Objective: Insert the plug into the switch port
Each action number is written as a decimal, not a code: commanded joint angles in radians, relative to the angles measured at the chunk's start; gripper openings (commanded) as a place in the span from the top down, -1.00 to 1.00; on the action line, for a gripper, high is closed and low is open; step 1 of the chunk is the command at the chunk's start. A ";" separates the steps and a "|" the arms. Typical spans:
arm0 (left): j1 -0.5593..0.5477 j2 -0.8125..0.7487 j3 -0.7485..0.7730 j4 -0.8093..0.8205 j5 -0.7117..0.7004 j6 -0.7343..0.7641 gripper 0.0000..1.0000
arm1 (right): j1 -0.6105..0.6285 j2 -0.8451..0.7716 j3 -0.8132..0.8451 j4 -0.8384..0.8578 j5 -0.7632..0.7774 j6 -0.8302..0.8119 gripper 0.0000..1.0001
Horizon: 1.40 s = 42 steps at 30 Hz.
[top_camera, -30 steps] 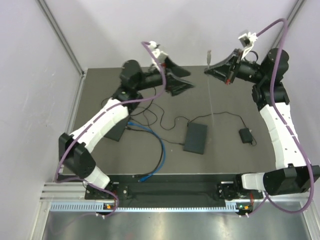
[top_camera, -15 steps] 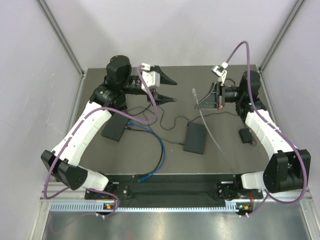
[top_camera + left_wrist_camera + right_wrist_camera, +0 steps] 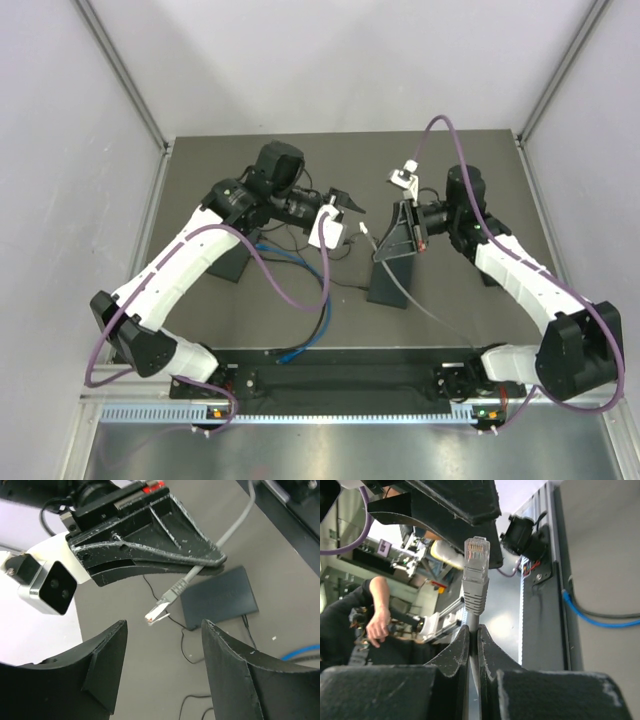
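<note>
The dark table [image 3: 200, 320] carries the flat black switch [image 3: 220, 597] near its middle; both arms lean in over the switch, the left arm [image 3: 190, 260] from its left and the right arm [image 3: 520, 280] from its right; the left gripper [image 3: 164, 630] is spread wide and holds nothing, pointing at the switch; the right gripper [image 3: 473, 630] is pinched tight on the grey cable [image 3: 235, 522] just behind the connector; a blue cable [image 3: 325, 300] loops on the table to the left of the switch; the plug [image 3: 476, 555] sticks out past the right fingertips, in the air just off the switch's corner, between the two grippers; the switch's ports cannot be made out.
</note>
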 commanded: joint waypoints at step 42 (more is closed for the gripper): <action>0.217 0.210 -0.178 0.657 0.027 -1.662 1.00 | -0.476 0.002 0.700 -1.109 0.585 -1.222 -0.94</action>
